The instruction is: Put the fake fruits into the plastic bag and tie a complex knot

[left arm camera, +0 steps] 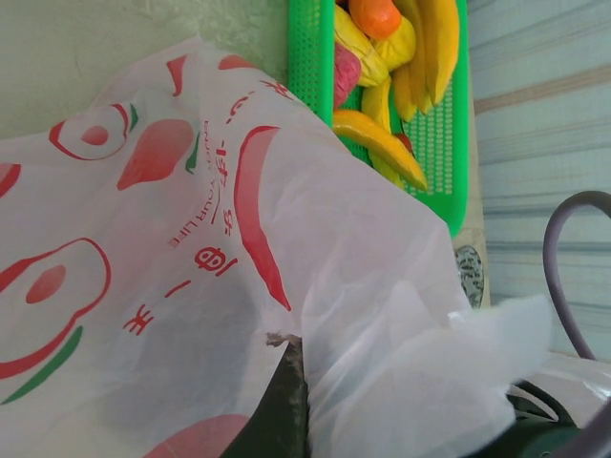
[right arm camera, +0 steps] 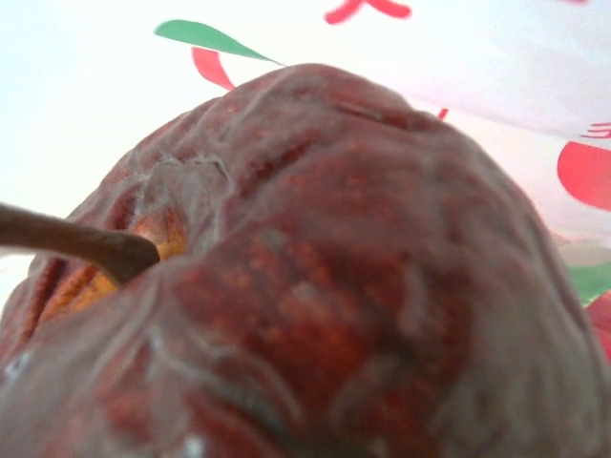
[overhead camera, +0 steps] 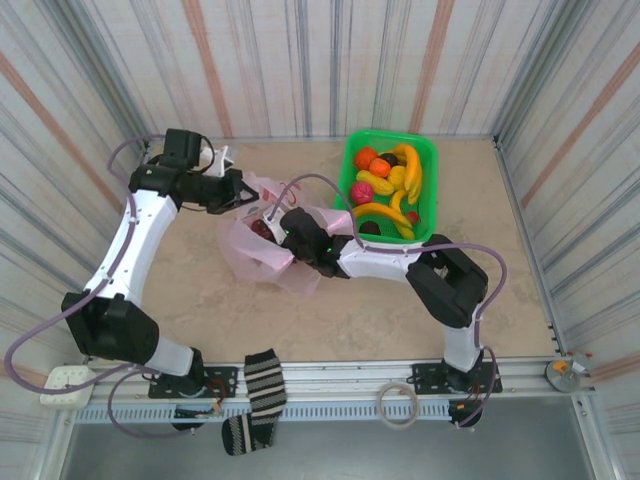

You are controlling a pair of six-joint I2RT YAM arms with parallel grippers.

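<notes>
Shows early loading: bag (overhead camera: 255, 258) on tabletop (overhead camera: 330, 310), rim pinched by closed left jaws; right jaws in its mouth at a dark red fruit (right arm camera: 315, 267), grip unclear; most fruits (overhead camera: 385, 190) in basket (overhead camera: 350, 165), knot untied.

Striped fabric walls (overhead camera: 300, 60) close the space in on three sides, pale with grey, white and rust-brown bands running slantwise, and their folds catch an even, soft light. The worktop (overhead camera: 330, 320) is a beige, stone-patterned surface, bright and almost without shadow. Along its near edge runs a silver metal rail (overhead camera: 340, 385). A black-and-cream striped sock (overhead camera: 262, 385) hangs over the rail, and a ring of pale tape (overhead camera: 401, 404) lies just to its right. A white power strip (overhead camera: 65, 384) sits at the rail's left end. Below the rail lies a plain grey floor (overhead camera: 330, 450).
</notes>
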